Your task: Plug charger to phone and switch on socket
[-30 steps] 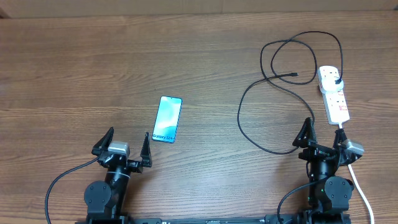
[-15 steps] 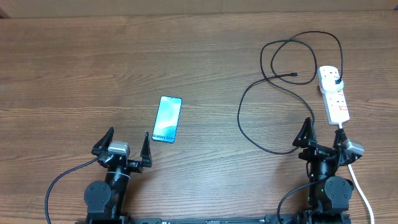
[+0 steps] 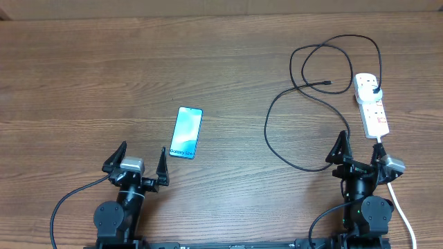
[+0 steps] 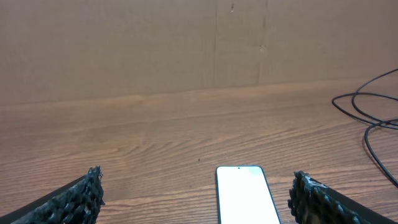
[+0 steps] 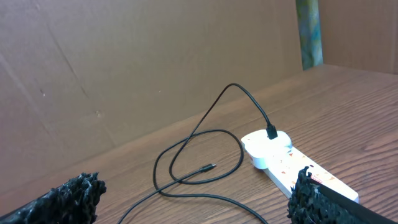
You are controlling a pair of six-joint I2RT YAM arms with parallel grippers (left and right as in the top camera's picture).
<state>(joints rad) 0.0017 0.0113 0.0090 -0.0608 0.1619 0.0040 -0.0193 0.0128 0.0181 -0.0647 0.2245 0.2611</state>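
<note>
The phone [image 3: 187,132] lies flat with its light-blue screen up, left of centre; in the left wrist view [image 4: 245,199] it sits just ahead of the fingers, toward the right one. The black charger cable [image 3: 304,76] loops on the table at the right, its connector tip [image 3: 327,84] lying loose, its plug [image 3: 374,86] in the white socket strip [image 3: 371,105]. The right wrist view shows the tip [image 5: 206,168] and strip [image 5: 286,162]. My left gripper [image 3: 135,166] is open and empty near the front edge. My right gripper [image 3: 360,155] is open and empty, just in front of the strip.
The strip's thick white cord [image 3: 405,214] runs past my right arm to the front edge. A brown cardboard wall [image 4: 186,43] stands along the table's far side. Wooden tabletop [image 3: 104,69] all round.
</note>
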